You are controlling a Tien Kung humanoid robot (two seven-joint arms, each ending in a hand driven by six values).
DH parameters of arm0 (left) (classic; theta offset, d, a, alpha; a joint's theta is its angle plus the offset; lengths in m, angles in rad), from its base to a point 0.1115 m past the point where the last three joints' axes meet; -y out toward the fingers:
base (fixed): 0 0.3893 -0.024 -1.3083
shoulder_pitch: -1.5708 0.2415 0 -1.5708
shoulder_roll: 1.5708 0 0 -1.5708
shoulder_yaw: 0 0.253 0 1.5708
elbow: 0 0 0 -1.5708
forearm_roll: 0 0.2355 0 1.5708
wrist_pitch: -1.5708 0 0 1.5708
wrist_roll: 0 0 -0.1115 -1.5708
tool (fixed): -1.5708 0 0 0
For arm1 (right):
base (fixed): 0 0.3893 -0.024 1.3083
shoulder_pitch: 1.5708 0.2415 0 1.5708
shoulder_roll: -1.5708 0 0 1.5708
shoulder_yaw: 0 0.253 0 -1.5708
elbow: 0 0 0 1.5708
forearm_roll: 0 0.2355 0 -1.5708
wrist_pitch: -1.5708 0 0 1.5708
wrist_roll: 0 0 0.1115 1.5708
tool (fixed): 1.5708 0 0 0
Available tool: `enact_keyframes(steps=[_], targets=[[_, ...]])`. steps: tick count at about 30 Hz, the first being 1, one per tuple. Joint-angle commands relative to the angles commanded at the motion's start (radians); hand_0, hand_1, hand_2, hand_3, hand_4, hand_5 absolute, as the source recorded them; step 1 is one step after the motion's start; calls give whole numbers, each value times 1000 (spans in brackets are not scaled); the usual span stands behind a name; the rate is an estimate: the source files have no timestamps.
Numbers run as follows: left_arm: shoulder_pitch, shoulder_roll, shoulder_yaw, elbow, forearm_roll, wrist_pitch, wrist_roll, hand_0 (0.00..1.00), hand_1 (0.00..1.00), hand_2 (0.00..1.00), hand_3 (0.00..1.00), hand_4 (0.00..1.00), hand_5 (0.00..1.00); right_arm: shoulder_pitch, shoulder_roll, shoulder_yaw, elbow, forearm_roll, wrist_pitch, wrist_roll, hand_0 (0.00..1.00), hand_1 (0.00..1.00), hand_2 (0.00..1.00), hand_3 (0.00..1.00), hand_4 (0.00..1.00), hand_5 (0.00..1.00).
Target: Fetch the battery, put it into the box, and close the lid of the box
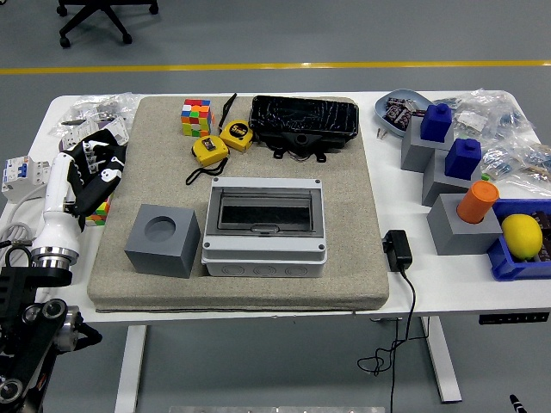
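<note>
The grey box (265, 226) with a see-through lid sits in the middle of the beige mat (344, 258), its lid down flat. A black wrapped pack (303, 122) lies at the mat's far edge. A blue dish (398, 110) at the back right holds small dark cells. My left hand (95, 169) hovers at the mat's left edge, well left of the box, with fingers relaxed and nothing in them. It partly covers a colourful cube (101, 211). My right arm does not show.
A grey block with a round hole (163, 239) stands left of the box. Two yellow tape measures (222, 142) and a Rubik's cube (195, 116) lie behind. A black adapter (397, 249) and its cable, grey and blue blocks, an orange cup (477, 200) and a lemon (521, 235) crowd the right.
</note>
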Motion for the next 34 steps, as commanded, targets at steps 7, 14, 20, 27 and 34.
enact_keyframes(steps=[7, 14, 20, 27, 34], targets=[[0, -2, 0, 5, -15, -1, -6, 636, 692, 669, 598, 847, 538, 3, 0, 0, 0, 0, 0, 1, 789, 711, 721, 781, 998, 998], [1, -4, -1, 15, -21, -5, -19, 685, 670, 665, 728, 919, 627, 3, -1, 1, 0, -2, 0, -1, 789, 710, 720, 781, 998, 996], [3, -5, 6, 18, -2, -32, -11, 778, 838, 815, 739, 988, 691, 3, 0, -5, 0, 7, 2, 1, 789, 709, 719, 779, 998, 993], [0, -3, 8, 19, -6, -54, -8, 760, 808, 790, 731, 994, 708, 7, -2, -6, 0, 8, 1, 1, 789, 708, 718, 775, 998, 989], [2, -5, 4, 21, -12, -46, -7, 778, 776, 778, 809, 994, 711, 6, -1, -4, 0, 7, 1, 0, 788, 707, 718, 773, 998, 986]])
